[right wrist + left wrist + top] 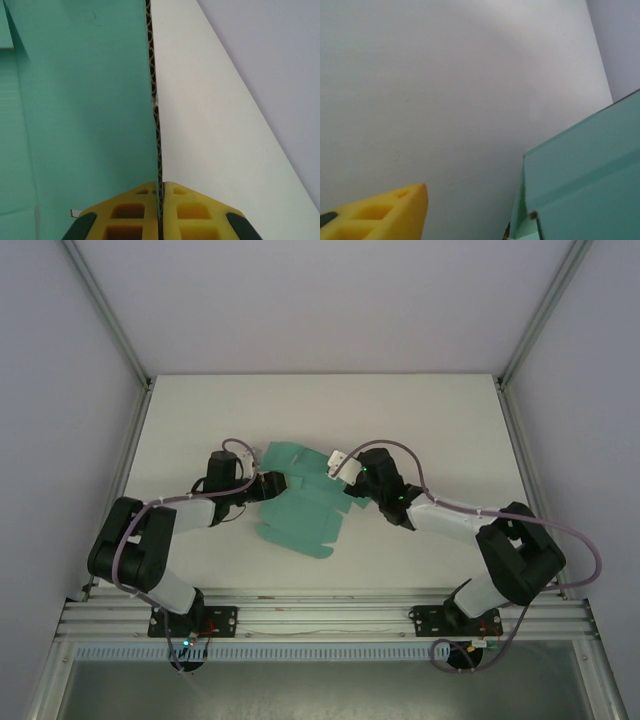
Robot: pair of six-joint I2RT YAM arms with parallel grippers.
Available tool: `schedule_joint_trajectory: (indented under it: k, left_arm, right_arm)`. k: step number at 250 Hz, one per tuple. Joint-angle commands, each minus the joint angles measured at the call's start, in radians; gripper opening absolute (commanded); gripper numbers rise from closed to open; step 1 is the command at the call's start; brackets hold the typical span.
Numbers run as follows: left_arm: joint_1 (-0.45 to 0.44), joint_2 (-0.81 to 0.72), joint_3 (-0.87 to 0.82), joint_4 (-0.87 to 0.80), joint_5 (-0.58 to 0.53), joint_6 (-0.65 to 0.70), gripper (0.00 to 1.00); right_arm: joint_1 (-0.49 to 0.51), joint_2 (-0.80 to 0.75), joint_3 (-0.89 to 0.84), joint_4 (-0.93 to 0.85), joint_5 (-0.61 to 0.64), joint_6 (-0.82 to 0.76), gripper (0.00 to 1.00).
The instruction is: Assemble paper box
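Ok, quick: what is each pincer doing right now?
Left pincer: at the box, open.
Right pincer: closed, holding the edge of a box panel.

White matte table point(420, 420) sat inside a booth. Back wall point(320, 300) and side walls point(45, 410) were plain pale grey-lilac. Two aluminium posts point(105, 305) rose from the table's far corners and splayed outward in the top view. A slotted aluminium rail point(320, 605) ran the full width of the near edge. A white toothed strip point(320, 651) lay just below the rail, with a dull grey panel point(320, 690) under that. In the right wrist view the table edge met the wall on a straight diagonal.
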Motion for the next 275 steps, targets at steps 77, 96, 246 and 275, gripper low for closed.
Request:
schedule_joint_trajectory:
  k: [77,96,246,275]
  left_arm:
    - [-0.012,0.032,-0.015,0.144,0.067,-0.037,0.11]
    - [-0.013,0.034,-0.015,0.139,0.06,-0.032,0.06]
    - [0.0,-0.345,0.101,-0.559,-0.516,0.039,1.0]
    - [0.015,-0.378,0.174,-0.674,-0.659,0.011,1.0]
  right_arm:
    - [-0.005,-0.017,-0.005,0.003,-0.03,0.024,0.07]
    - [-0.005,-0.015,-0.003,0.0,-0.025,0.019,0.07]
    - [0.037,0.087,0.115,0.049,0.265,-0.442,0.07]
    - [0.077,0.139,0.099,0.149,0.317,-0.584,0.07]
